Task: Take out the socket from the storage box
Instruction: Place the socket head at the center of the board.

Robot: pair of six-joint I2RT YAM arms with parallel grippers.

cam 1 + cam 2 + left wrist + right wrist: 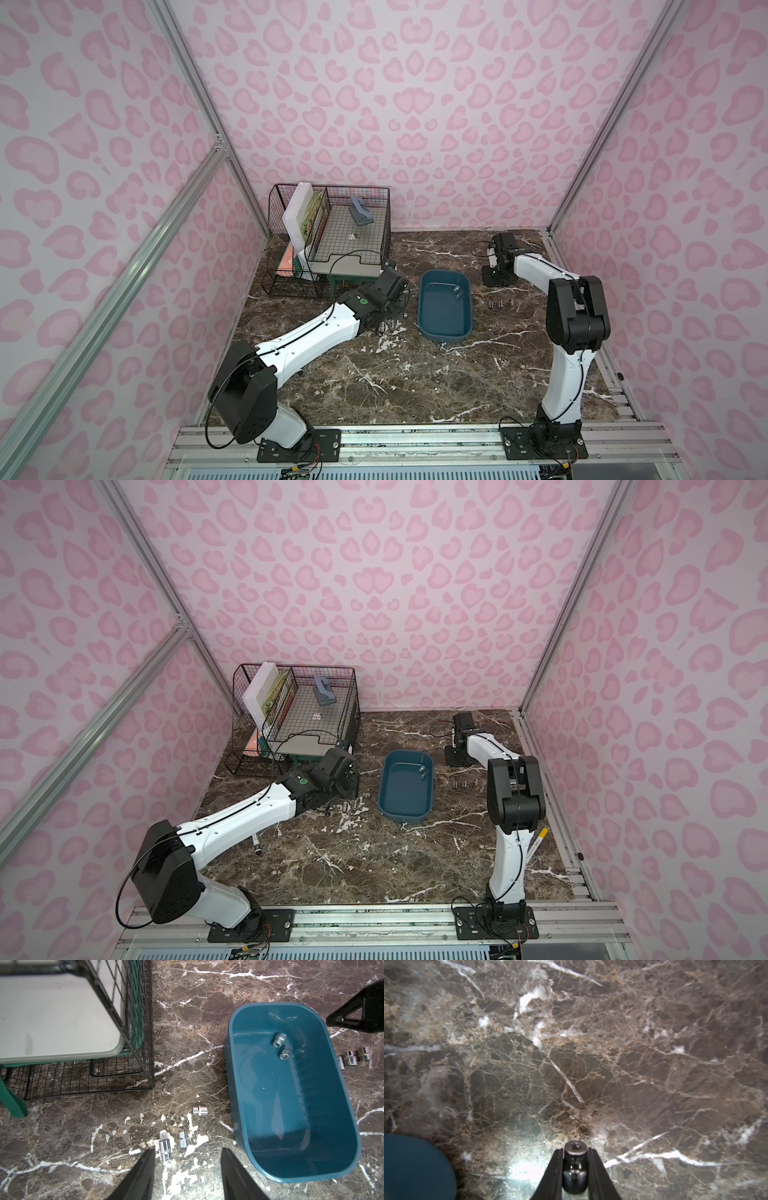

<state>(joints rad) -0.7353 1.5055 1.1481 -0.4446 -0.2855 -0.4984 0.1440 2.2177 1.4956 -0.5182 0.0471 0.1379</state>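
Table (374,374): dark brown marble with white veins; everything below is on or over it.
Wire rack (353,245): black mesh, far left corner of the table, near the box but not touching it.
Storage box (442,320): teal tub, upright, mid-table between the two arms. Its floor (280,1115) is bare except at the far end.
Left gripper (188,1153): jaws about halfway apart with nothing between them. It hangs over the marble just left of the box.
Right gripper (575,1150): jaws drawn in to a narrow gap and clamped on one socket. It is outside the box, past its far right corner, over bare marble. Contact with the table: cannot tell.
Held socket (574,1167): dark in the shade, pinched on both sides by the fingers, one end pointing away from the wrist camera.
Sockets in box (279,1040): two chrome ones close together at the far end of the floor.
Sockets left of box (182,1139): three lying on the marble, just ahead of the left fingertips.
Sockets right of box (500,304): a short row just beside the right wall.
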